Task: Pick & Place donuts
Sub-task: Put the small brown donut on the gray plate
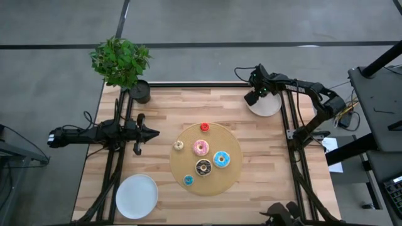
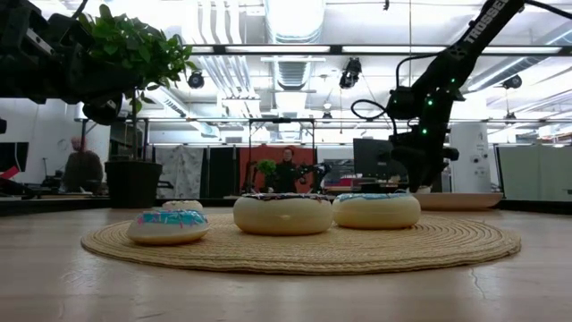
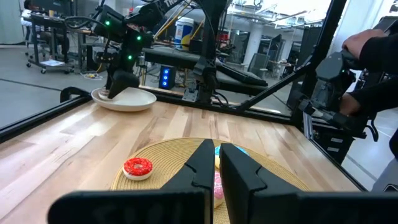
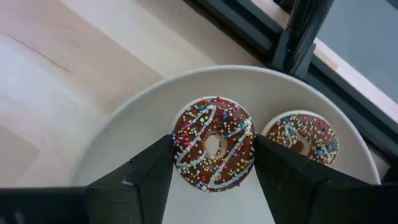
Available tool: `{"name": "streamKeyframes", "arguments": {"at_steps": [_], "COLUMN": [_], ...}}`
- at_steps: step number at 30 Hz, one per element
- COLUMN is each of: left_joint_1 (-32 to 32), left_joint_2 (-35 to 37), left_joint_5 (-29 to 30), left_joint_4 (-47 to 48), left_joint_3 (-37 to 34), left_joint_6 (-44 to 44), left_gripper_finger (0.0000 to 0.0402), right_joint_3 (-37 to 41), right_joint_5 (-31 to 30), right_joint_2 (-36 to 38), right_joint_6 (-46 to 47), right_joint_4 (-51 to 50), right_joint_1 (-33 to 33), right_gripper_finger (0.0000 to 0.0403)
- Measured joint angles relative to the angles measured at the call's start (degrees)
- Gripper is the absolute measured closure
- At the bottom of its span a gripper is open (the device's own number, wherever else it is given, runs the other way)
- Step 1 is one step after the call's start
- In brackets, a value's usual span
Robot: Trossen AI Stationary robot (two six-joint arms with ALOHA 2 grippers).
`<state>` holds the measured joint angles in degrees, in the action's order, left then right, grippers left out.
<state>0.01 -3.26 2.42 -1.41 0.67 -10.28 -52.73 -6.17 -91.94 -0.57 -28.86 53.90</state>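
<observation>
Your right tool (image 4: 214, 163) grips a chocolate donut (image 4: 213, 151) over the white plate (image 4: 124, 130) at the high view's upper right, just beside a second donut (image 4: 303, 139); release off-centre and it could knock that neighbour or roll off the rim. Only the right wrist view shows this pair. Your left tool (image 3: 215, 177) waits clenched, empty, left of the woven mat (image 1: 229, 179), where six donuts remain.

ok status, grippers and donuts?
Right gripper shut on chocolate donut over the far white plate, second donut already there. Left gripper shut, idle beside mat. Nothing blocking.
</observation>
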Motion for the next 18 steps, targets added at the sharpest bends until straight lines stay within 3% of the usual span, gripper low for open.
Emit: {"name": "streamKeyframes", "arguments": {"at_steps": [18], "left_joint_1": [0.01], "left_joint_2": [0.01], "left_joint_5": [0.0], "left_joint_4": [0.0], "left_joint_3": [0.0], "left_joint_6": [-0.01], "left_gripper_finger": [0.0401], "right_joint_3": [0.26], "right_joint_5": [0.13], "right_joint_2": [-1.92], "right_joint_6": [-1.12], "right_joint_4": [2.6], "right_joint_1": [0.95], "right_gripper_finger": [0.0197]}}
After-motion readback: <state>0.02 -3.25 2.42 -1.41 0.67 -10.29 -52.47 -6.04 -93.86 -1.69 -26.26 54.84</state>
